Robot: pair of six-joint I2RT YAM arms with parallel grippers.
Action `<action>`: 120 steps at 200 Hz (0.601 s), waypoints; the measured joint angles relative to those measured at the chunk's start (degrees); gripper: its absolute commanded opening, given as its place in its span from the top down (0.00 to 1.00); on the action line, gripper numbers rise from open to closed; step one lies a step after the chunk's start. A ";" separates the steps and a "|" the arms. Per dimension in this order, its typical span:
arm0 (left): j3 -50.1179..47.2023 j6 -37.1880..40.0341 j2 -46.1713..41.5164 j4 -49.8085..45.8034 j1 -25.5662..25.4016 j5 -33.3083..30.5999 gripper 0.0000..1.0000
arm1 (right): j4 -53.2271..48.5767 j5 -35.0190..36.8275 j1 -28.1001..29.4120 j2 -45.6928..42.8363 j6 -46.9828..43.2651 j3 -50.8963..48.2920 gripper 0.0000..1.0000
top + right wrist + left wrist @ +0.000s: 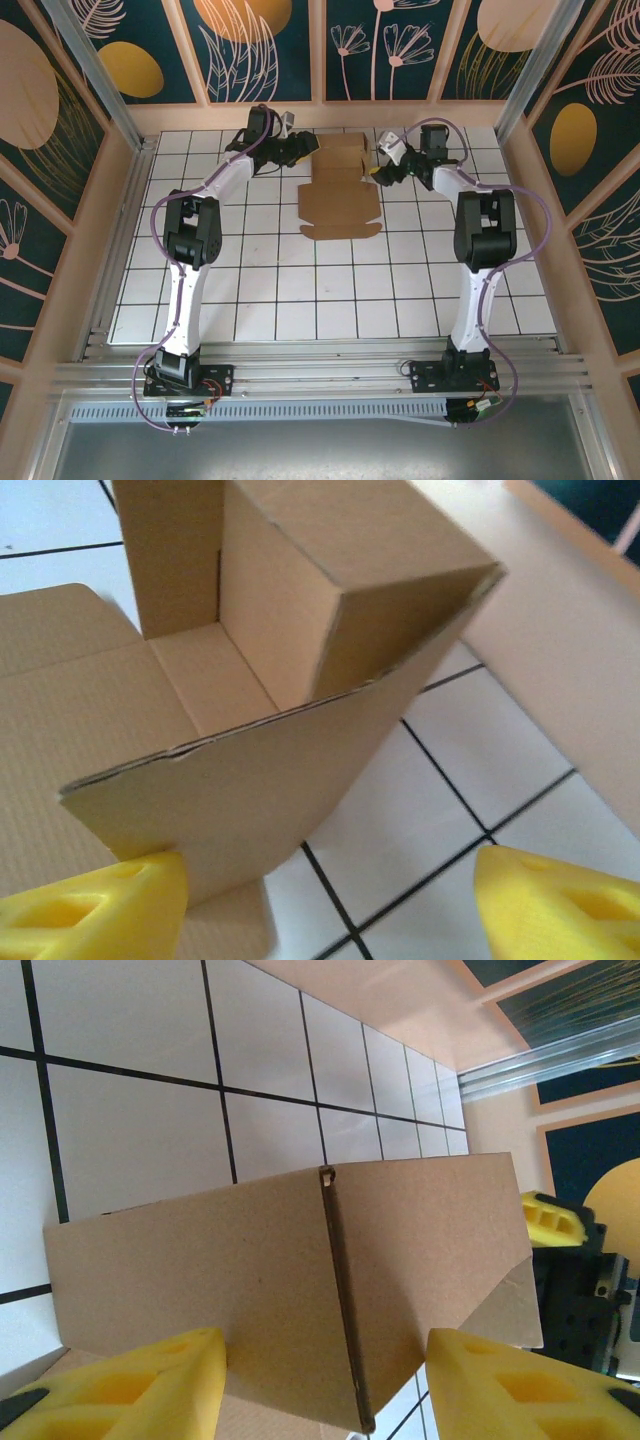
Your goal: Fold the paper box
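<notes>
The paper box (340, 195), a plain brown die-cut sheet, lies on the white grid table toward the back, its far end folded up into walls. My left gripper (303, 150) is at the box's far left corner. In the left wrist view a raised, creased wall (300, 1280) stands between my open left gripper's (325, 1360) yellow fingers (150, 1380). My right gripper (383, 170) is at the box's right side. In the right wrist view my right gripper (330, 880) is open wide, its left finger (110, 910) against an upright side flap (260, 780), with the box's folded corner (300, 600) behind.
The white grid table (330, 290) stretches toward the arm bases. A pale back wall (340, 118) runs close behind the box and both grippers. Side walls stand at left and right.
</notes>
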 measured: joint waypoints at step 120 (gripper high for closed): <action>0.52 0.22 0.35 -0.61 0.04 0.70 0.45 | -5.01 -0.57 3.93 8.50 1.66 13.38 0.37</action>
